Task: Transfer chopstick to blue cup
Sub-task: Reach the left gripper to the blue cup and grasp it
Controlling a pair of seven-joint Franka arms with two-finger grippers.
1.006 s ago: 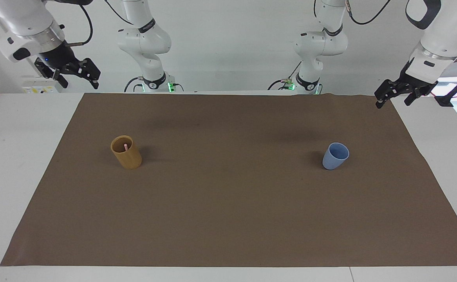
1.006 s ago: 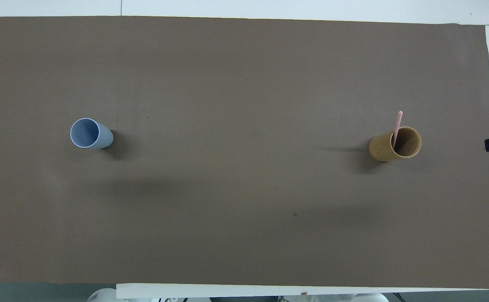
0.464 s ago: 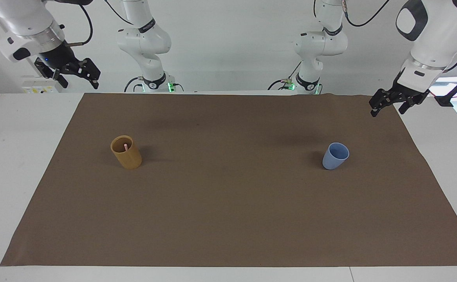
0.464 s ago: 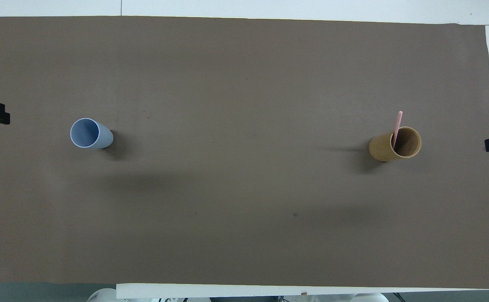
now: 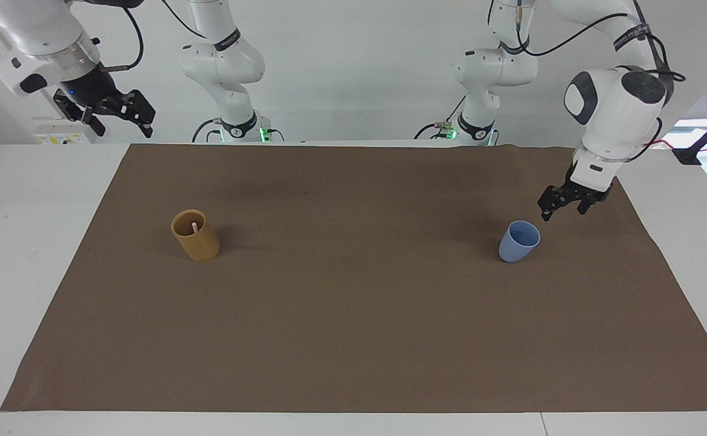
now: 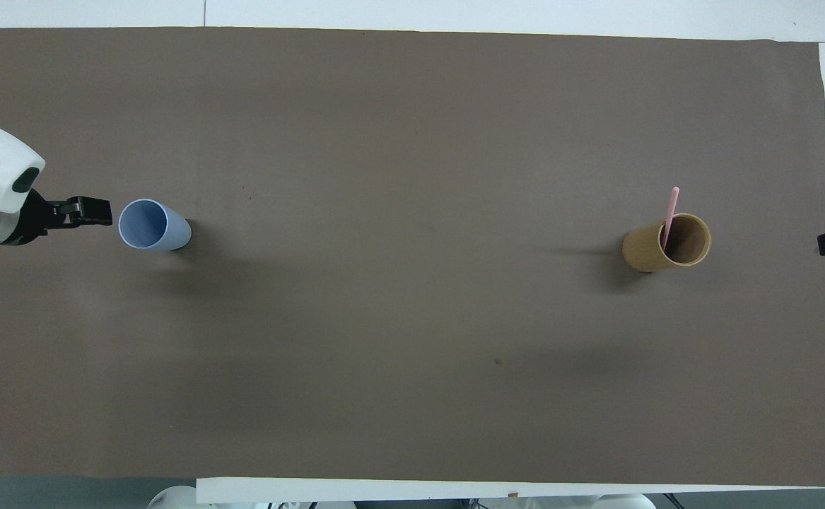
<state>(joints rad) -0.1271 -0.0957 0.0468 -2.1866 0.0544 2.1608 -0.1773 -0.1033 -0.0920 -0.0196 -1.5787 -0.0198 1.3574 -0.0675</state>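
Note:
The blue cup (image 5: 519, 241) stands upright and empty on the brown mat toward the left arm's end; it also shows in the overhead view (image 6: 150, 225). One pale-pink chopstick (image 6: 671, 212) leans in a tan cup (image 6: 666, 244) toward the right arm's end; only its tip (image 5: 195, 227) shows in the facing view. My left gripper (image 5: 562, 209) is open and empty, in the air close beside the blue cup, apart from it; it also shows in the overhead view (image 6: 94, 211). My right gripper (image 5: 120, 115) is open and empty, held high off the mat's edge, where the arm waits.
The brown mat (image 5: 353, 315) covers most of the white table (image 5: 26, 242). The tan cup (image 5: 195, 235) and the blue cup are the only things standing on it. Both arm bases stand along the table's robot edge.
My left gripper has come down and in from over the mat's corner to just beside the blue cup. The right arm, both cups and the chopstick have not moved.

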